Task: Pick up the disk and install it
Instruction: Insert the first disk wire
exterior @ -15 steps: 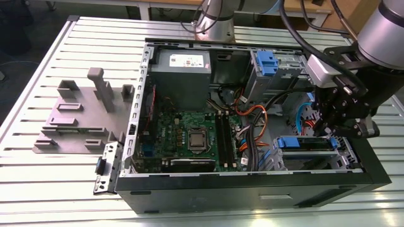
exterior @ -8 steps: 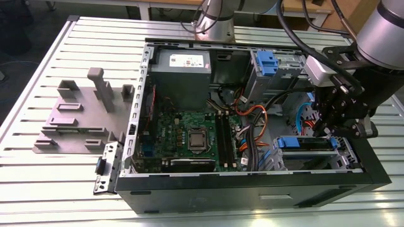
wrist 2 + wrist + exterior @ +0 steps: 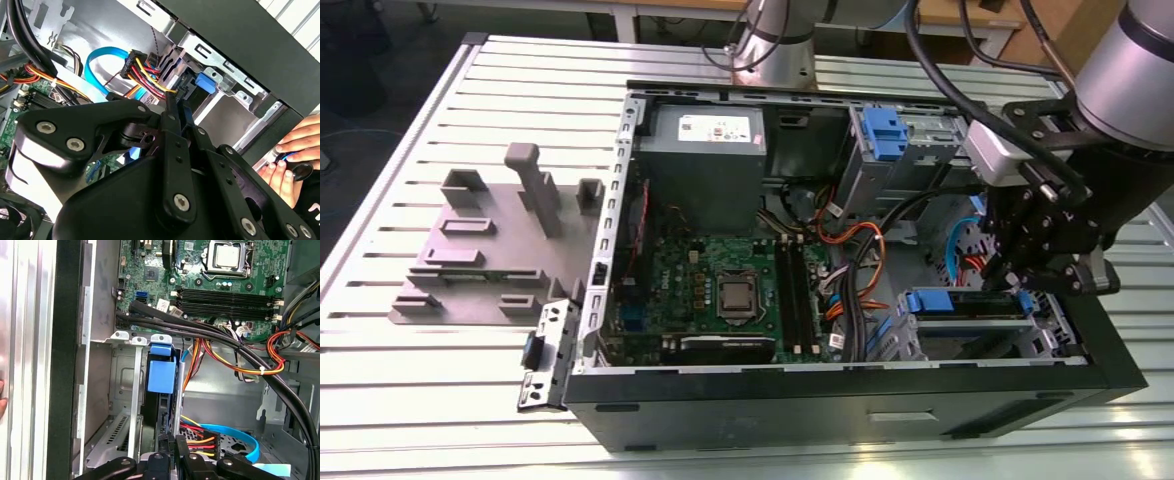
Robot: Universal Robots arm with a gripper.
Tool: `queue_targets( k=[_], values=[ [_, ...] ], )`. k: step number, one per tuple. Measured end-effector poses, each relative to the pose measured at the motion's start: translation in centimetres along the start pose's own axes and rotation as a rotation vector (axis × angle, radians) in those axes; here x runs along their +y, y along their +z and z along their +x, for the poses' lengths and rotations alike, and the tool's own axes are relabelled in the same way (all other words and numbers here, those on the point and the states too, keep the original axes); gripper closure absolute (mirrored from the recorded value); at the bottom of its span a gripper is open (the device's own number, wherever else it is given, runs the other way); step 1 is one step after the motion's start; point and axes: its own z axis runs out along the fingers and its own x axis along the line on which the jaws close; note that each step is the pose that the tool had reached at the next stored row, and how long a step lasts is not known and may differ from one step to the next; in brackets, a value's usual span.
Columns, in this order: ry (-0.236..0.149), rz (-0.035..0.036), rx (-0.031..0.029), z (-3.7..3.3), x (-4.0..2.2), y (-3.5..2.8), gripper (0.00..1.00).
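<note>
Inside the open black computer case [image 3: 854, 400], the flat silver disk with its blue plastic carrier rail [image 3: 963, 303] is seen seated in the metal drive cage [image 3: 1047, 340] at the exterior view's right. Just above it, the black gripper [image 3: 1034, 275] is positioned; its fingers are nearly closed. A person's hand [image 3: 295, 155] is pictured beside the case in the second wrist view.

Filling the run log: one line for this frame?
gripper: at drive bay | blue-railed silver disk: slotted in bay of black computer case | jaws: nearly closed
</note>
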Motion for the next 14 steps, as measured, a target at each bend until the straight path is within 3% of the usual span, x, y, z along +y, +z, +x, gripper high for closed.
queue_targets(
  k=[14],
  values=[
    [0.0, 0.0, 0.0, 0.46, 0.05, 0.27, 0.83]
  ],
)
